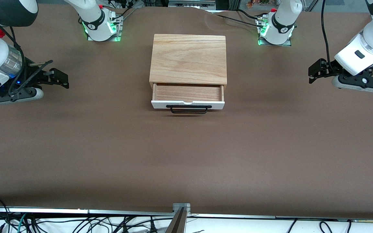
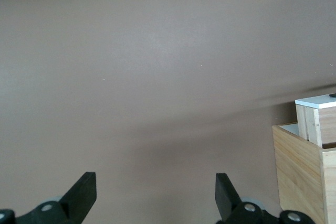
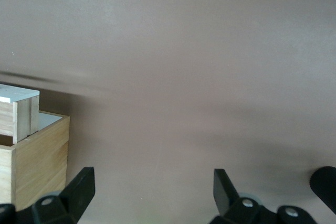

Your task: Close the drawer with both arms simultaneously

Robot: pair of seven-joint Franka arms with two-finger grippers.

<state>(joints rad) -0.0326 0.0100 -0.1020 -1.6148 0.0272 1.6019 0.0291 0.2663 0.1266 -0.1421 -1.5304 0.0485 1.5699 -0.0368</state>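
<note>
The drawer (image 1: pixel 188 93) is pulled partway out of the light-oak box (image 1: pixel 188 59) in the middle of the table; its white front panel carries a black wire handle (image 1: pixel 189 109) facing the front camera. The drawer tray is empty. My left gripper (image 1: pixel 314 72) hangs open and empty over bare table toward the left arm's end, well apart from the box. My right gripper (image 1: pixel 60 78) hangs open and empty over bare table toward the right arm's end. The left wrist view shows the open gripper (image 2: pixel 156 192) and the box's side with the drawer (image 2: pixel 317 116). The right wrist view shows the same: gripper (image 3: pixel 154 190), drawer (image 3: pixel 18 111).
A brown mat (image 1: pixel 186 155) covers the whole table. Both arm bases (image 1: pixel 101 27) (image 1: pixel 275 30) glow green farther from the front camera than the box. Cables and a metal bracket (image 1: pixel 180 215) lie along the table's near edge.
</note>
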